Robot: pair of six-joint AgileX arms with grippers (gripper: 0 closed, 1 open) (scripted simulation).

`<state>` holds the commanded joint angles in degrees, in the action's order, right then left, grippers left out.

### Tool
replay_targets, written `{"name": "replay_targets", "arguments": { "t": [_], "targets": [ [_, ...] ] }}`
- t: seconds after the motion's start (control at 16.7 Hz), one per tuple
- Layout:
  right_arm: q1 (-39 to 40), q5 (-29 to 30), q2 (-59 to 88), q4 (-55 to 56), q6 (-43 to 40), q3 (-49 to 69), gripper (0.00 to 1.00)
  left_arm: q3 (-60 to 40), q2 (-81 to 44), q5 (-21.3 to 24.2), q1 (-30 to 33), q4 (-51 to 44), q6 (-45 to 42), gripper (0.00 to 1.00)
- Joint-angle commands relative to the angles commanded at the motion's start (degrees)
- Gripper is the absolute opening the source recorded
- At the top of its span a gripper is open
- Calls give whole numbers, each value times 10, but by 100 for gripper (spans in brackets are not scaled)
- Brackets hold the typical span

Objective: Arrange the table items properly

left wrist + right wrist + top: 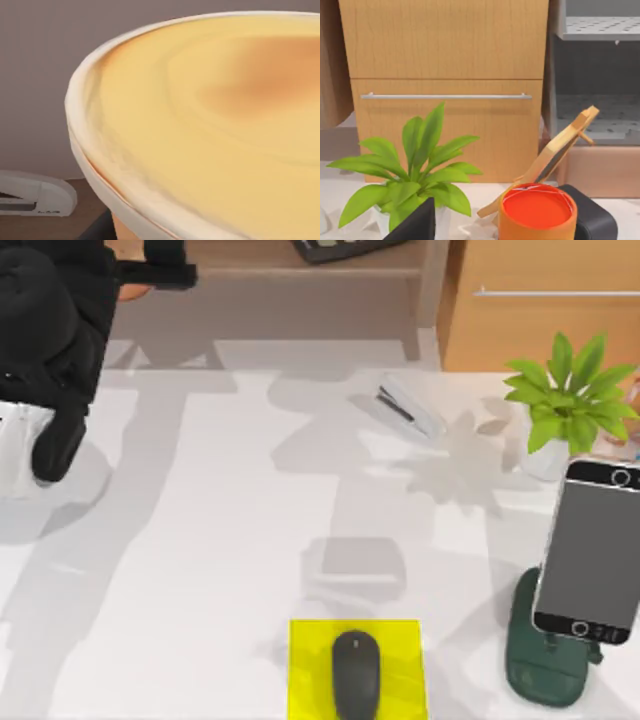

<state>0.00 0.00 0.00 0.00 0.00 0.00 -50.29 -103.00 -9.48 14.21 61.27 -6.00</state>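
Near edge of the table (200, 570): the mouse (356, 672) lies on a yellow pad (400, 660). At the right, the smartphone (590, 550) leans upright on a dark green stand (535, 670). Farther back stand the potted plant (570, 400) and the stapler (405, 408). The left arm (50, 350) occupies the far left corner; its wrist view shows the cup lid (210, 135) close up. Finger state of either gripper: cannot tell.

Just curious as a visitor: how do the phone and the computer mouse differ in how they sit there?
The smartphone stands propped on a dark green stand at the table's right; the mouse lies flat on a yellow pad at the front middle. The smartphone is a flat, silver-edged rectangle; the mouse is a rounded oval. Both are dark.
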Motion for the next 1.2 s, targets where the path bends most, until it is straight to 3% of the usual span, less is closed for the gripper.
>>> {"name": "replay_targets", "arguments": {
  "t": [0.72,1.2],
  "targets": [
    [0,0,0,0,0,0,100,-270,-80,107,-130,-319,52,0],
    [0,0,0,0,0,0,100,-282,-83,113,-136,-340,55,0]
  ]
}}
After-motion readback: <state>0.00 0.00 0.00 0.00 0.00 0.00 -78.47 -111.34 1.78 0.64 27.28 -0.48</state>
